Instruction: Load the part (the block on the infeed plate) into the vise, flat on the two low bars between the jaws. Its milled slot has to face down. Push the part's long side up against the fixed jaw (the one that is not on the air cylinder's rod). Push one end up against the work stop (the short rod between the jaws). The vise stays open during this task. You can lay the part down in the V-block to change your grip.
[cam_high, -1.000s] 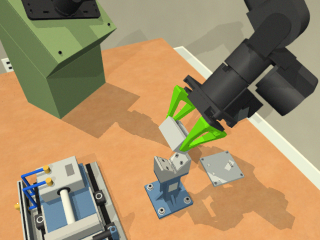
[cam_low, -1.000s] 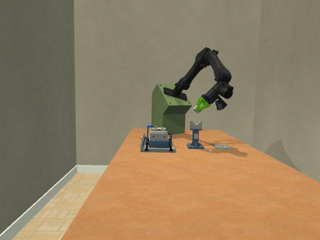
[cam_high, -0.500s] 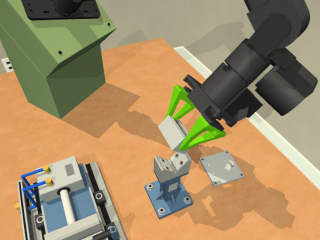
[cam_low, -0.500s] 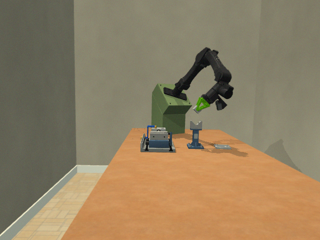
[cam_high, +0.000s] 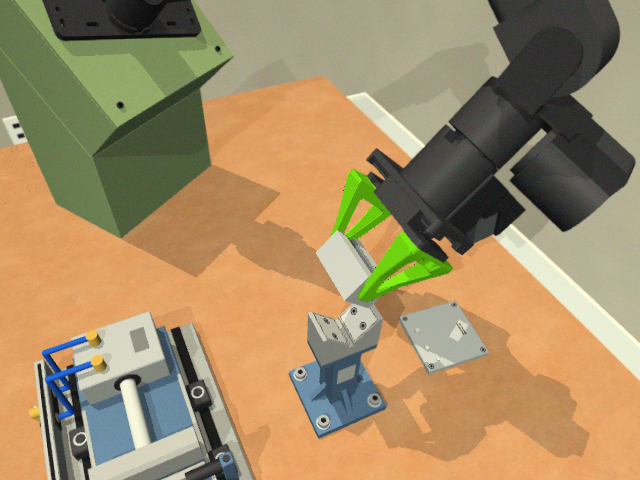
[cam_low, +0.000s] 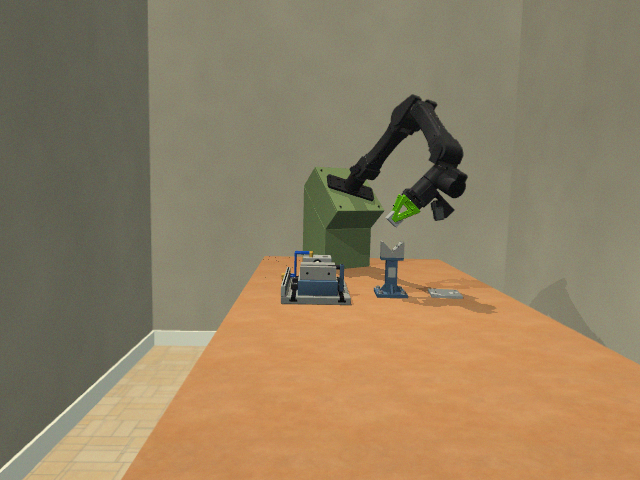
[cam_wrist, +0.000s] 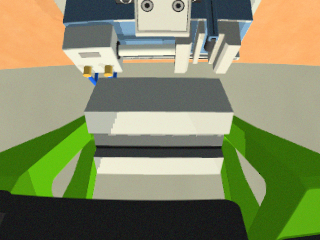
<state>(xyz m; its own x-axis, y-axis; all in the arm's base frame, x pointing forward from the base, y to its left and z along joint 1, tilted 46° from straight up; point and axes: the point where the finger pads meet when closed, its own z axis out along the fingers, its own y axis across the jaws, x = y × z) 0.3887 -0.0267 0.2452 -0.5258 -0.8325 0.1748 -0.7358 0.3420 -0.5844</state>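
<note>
The part (cam_high: 345, 264) is clamped between the green fingers of the gripper (cam_high: 361, 258) and carried in the air just above the V-block (cam_high: 343, 330), clear of it. The infeed plate (cam_high: 443, 336) lies bare beside the V-block, and the vise (cam_high: 139, 392) stands well apart, near the table's left edge, toward the robot's end. In the wrist view a dark groove, probably the milled slot, is seen on the part's near face, toward the gripper body, so it is judged not to be facing down yet.

The step in hand appears to be a regrip. It is best done by lining the part's long axis up with the vee, lowering it until both sloped faces are touched, and only then releasing. The part should be centred along the block so that neither end overhangs far. It can then be retaken from a side that allows the slot to be turned down before the move to the vise
</note>
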